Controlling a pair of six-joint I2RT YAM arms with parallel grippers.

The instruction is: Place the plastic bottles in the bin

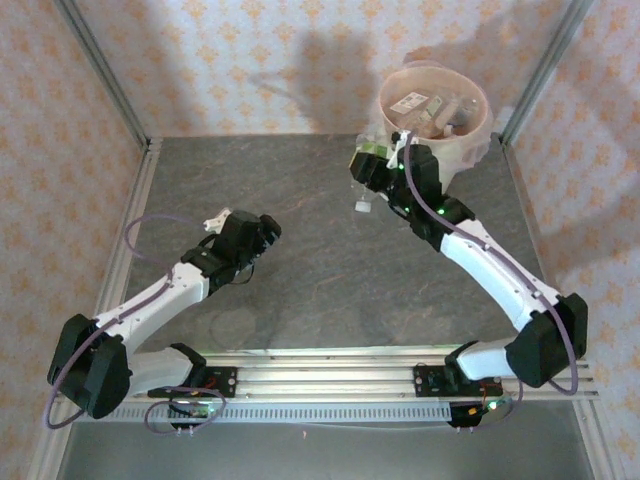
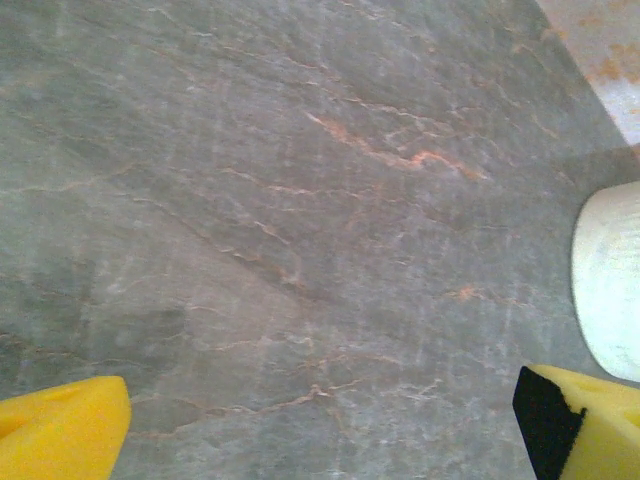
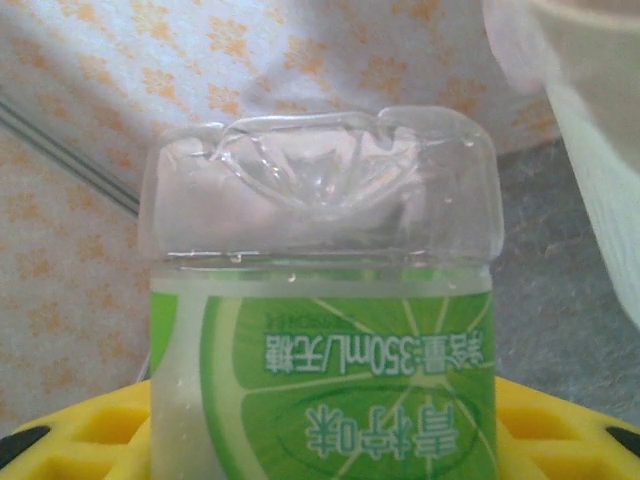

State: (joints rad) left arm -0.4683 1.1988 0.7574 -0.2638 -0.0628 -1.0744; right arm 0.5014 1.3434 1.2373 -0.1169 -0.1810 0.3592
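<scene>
The right jaws grip a clear bottle (image 3: pixel 320 250) with a green lime label around its middle. It is just beside the bin (image 1: pixel 484 100) at the far right of the worktop (image 1: pixel 300 290). More bottles (image 1: pixel 425 105) lie inside the bin. The left jaws stand wide above the worktop, well apart from both.
</scene>
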